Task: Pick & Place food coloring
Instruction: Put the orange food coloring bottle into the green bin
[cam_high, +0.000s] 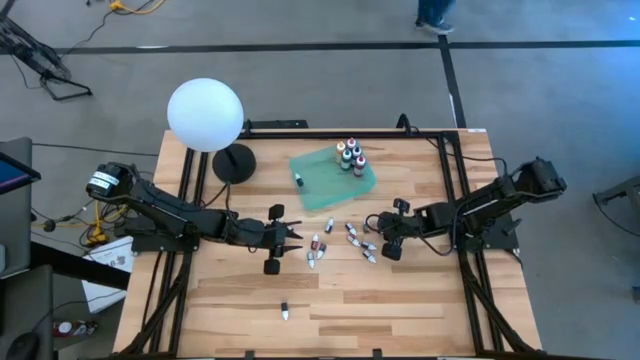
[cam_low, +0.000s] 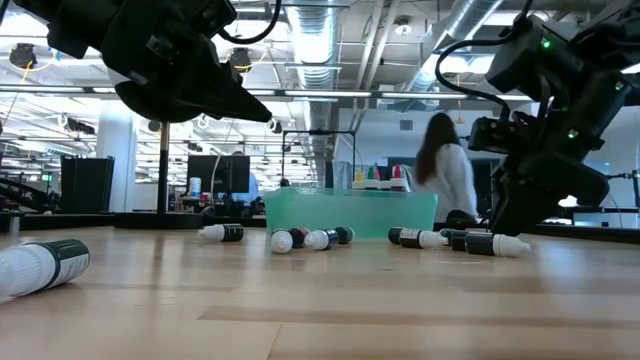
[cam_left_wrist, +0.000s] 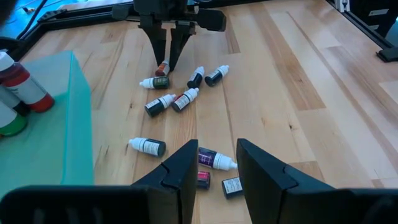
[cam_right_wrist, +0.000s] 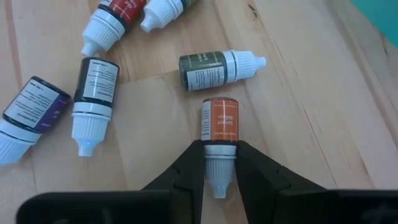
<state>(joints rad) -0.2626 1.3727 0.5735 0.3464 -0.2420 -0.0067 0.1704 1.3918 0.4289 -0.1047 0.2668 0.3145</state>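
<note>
Several small white-tipped food coloring bottles (cam_high: 340, 240) lie on their sides on the wood between my two grippers. Several more stand in the flat green tray (cam_high: 325, 190) at its far corner (cam_high: 350, 156). One stray bottle (cam_high: 285, 312) lies near the table's near edge. My right gripper (cam_right_wrist: 221, 177) is low over the right part of the scatter, shut on an orange-labelled bottle (cam_right_wrist: 219, 121). My left gripper (cam_left_wrist: 214, 168) hovers open above the left part; a purple-labelled bottle (cam_left_wrist: 216, 158) lies on the table below its fingertips, untouched. My right gripper pinches the orange-labelled bottle by its white cap end (cam_right_wrist: 220, 151), one finger (cam_right_wrist: 191, 167) on each side. The fingers come slanting down from the table's right side, in line with the bottle. The bottle's body points away from the fingers and seems to lie on the table.
A lamp with a white globe (cam_high: 205, 113) and a dark round base (cam_high: 235, 163) stands at the far left, beside the tray. Black frame rails run along both table sides. Bare wood lies toward the near edge. A person (cam_low: 445, 170) shows in the room beyond.
</note>
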